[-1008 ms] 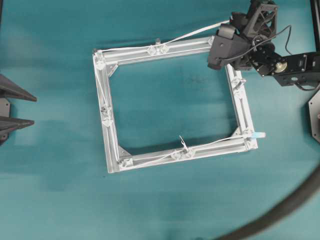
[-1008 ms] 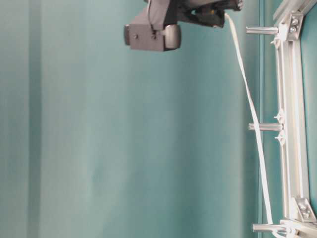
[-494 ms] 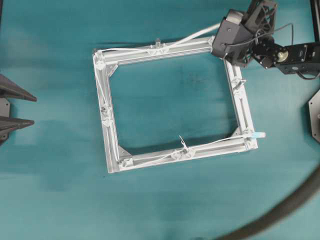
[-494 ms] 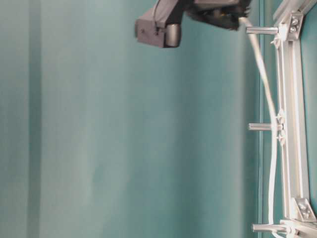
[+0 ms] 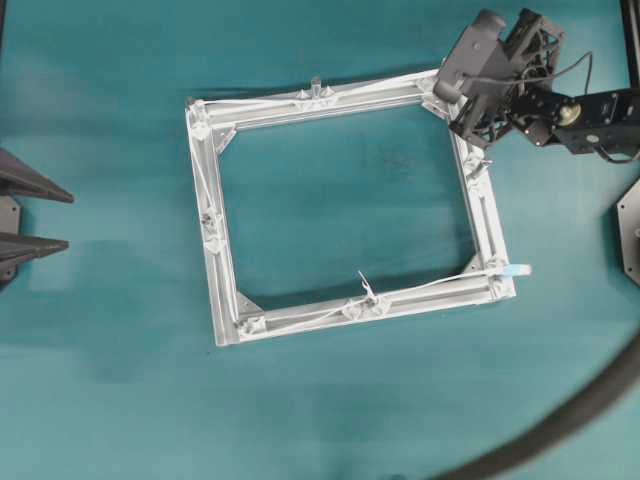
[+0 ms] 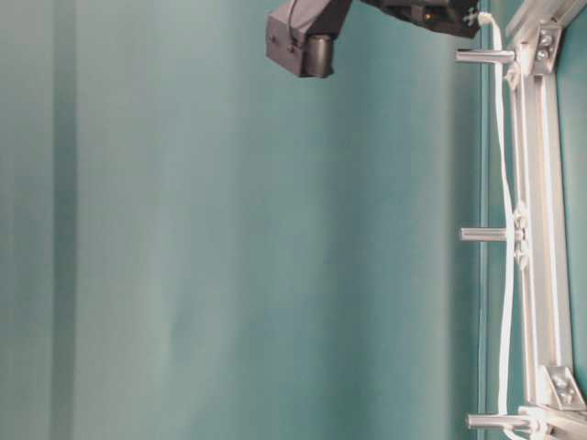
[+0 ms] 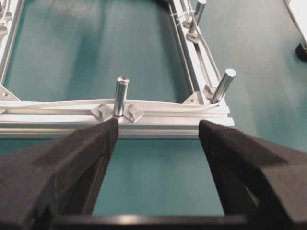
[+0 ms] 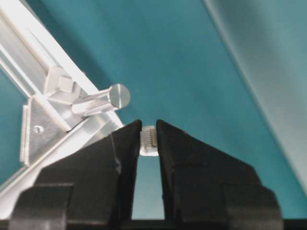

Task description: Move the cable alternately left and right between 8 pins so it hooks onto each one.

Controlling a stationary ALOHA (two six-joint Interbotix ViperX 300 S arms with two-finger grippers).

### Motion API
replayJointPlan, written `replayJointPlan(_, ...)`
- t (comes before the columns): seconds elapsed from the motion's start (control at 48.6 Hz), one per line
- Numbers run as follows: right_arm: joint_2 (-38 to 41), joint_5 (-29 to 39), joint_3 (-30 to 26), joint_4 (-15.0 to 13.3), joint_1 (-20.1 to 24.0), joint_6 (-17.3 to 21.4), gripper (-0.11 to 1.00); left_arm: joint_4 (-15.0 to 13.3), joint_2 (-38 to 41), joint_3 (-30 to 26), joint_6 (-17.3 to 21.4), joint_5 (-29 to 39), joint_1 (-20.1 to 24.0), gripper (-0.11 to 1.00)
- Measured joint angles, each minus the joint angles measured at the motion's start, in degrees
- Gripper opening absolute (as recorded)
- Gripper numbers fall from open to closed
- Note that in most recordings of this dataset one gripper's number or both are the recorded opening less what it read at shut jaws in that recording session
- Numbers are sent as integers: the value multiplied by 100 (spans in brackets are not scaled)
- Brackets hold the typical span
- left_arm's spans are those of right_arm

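The white cable (image 5: 260, 100) runs round the square silver frame (image 5: 486, 225), past the pins on the near, left and far bars. My right gripper (image 5: 455, 100) hovers at the frame's far right corner, shut on the cable's whitish connector plug (image 8: 149, 140) beside the corner pin (image 8: 103, 103). At table level the cable (image 6: 503, 183) lies low along the bar past the middle pin (image 6: 483, 235) up to the right gripper (image 6: 463, 14). My left gripper (image 7: 157, 132) stands open with nothing in it, facing a pin (image 7: 120, 96) on the left bar, apart from the frame (image 7: 120, 125).
A thick dark hose (image 5: 560, 420) curves across the near right corner of the table. The right arm's black links (image 5: 590, 110) and a black mount (image 5: 630, 225) sit at the right edge. My left gripper (image 5: 68, 220) waits at the left edge.
My right gripper has moved down toward the far right corner pin. The cable it holds has dropped from a raised slant to lie along the far bar.
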Motion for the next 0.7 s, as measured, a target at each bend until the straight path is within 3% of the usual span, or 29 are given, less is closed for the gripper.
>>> replayJointPlan(0.391,-325,-483,-158,2522,26,18,13,0,0,0,0,-9,0,78)
replayJointPlan(0.555,-439,-563,-158,3401,26,18,10,0,0,0,0,-9,0,78)
replayJointPlan(0.699,-457,-563,-167,3955,18,26,10,0,0,0,0,0,0,78)
